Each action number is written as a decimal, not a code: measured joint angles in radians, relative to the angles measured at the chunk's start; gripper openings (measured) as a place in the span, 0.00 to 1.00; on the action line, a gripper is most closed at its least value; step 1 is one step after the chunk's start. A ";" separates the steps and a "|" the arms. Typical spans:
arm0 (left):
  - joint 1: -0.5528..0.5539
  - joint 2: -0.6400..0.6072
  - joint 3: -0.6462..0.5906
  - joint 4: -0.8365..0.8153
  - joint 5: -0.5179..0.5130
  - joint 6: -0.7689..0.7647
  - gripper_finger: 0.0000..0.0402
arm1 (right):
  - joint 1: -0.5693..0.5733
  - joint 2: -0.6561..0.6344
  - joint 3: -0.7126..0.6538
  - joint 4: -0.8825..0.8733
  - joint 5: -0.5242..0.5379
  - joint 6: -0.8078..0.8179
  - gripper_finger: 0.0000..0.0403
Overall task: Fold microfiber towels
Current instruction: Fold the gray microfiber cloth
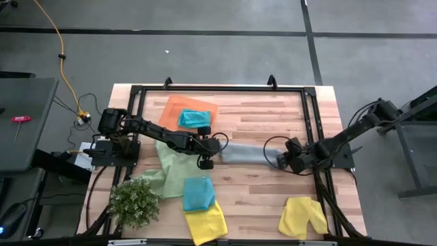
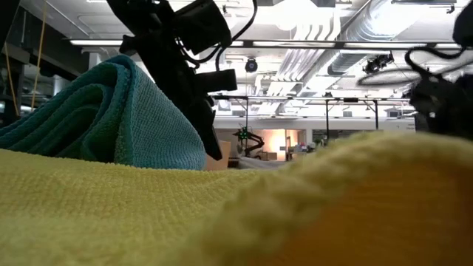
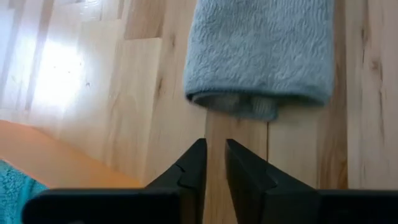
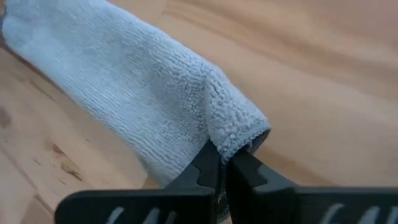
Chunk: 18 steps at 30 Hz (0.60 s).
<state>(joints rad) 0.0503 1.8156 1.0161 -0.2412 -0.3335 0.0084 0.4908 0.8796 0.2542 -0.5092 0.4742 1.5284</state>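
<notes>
Grey towel (image 1: 246,153) sits mid-table, folded long. Right gripper (image 4: 225,163) at its 3 o'clock end is pinching a corner; left gripper (image 3: 214,163), nearly closed on nothing, is at 9. If that thin pinch slips, the fold probably flops open.

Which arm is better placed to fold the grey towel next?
Right. The right hand is already shut on the grey towel corner; the left hand sits near the other end, nearly closed, gripping nothing.
</notes>
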 joint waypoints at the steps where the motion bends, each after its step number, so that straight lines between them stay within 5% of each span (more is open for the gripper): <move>1: 0.000 0.000 0.000 0.003 -0.006 0.002 0.15 | 0.000 -0.007 0.038 -0.073 0.001 0.000 0.00; 7: -0.010 0.000 0.000 0.013 -0.043 0.003 0.20 | 0.000 -0.015 0.240 -0.417 0.001 -0.003 0.00; 18: -0.012 0.000 0.001 0.114 -0.044 0.027 0.17 | -0.081 0.011 0.351 -0.438 0.052 -0.071 0.00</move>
<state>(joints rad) 0.0383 1.8156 1.0172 -0.1274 -0.3779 0.0355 0.4097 0.8902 0.6050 -0.9469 0.5261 1.4570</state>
